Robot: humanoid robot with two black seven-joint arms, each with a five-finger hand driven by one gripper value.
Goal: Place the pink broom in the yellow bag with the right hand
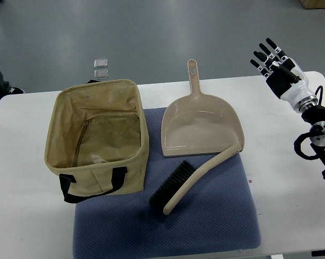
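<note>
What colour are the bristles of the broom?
Black. The bristles sit along the pale pink broom, seen clearly in the top view.

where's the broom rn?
Top view: the pink broom lies diagonally on the blue mat, centre-right of the table, just in front of the dustpan and right of the yellow bag. The right hand is far off, upper right.

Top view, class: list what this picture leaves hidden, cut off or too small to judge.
- Left hand: out of the top view entirely.
- Right arm: cut off by the right edge past the wrist.
- Bag floor: near part hidden behind its front wall.
- Two small clear things on the floor beyond the table: too small to identify.
- Broom handle tip: merges with the dustpan corner; contact unclear.
</note>
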